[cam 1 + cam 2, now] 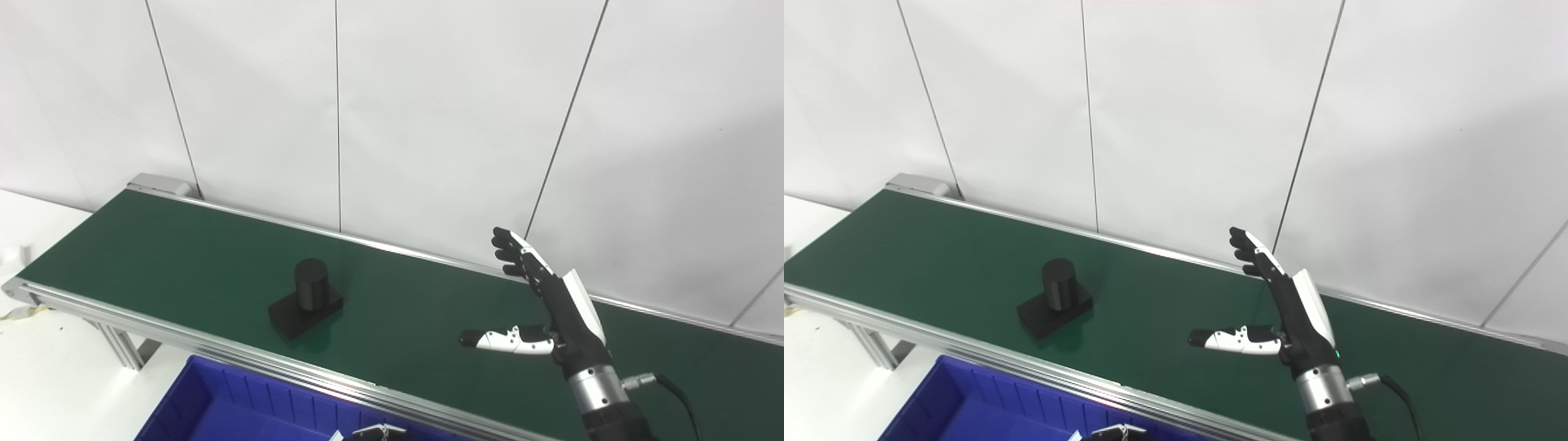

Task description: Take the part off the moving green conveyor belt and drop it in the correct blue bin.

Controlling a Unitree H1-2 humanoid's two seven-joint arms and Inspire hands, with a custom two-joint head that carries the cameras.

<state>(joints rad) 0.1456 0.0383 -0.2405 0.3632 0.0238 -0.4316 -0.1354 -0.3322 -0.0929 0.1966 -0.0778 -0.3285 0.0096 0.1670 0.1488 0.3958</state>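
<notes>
The right hand (560, 312) is hovering over the belt (184, 257), fingers (511, 251) spread and empty, well apart from the black part (306, 297) near the belt's front edge.

The blue bin (245, 398) is cut off at the bottom edge; at that edge, in front of the bin, the other hand (376, 433) shows only partly

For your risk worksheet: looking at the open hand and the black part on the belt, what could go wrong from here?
1. The black part lies well apart from the open right hand; on a moving belt, mistimed closing could miss it.
2. Its upright cylinder on a flat base might tip if nudged.
3. Only one blue bin shows, so the right bin cannot be checked.
</notes>
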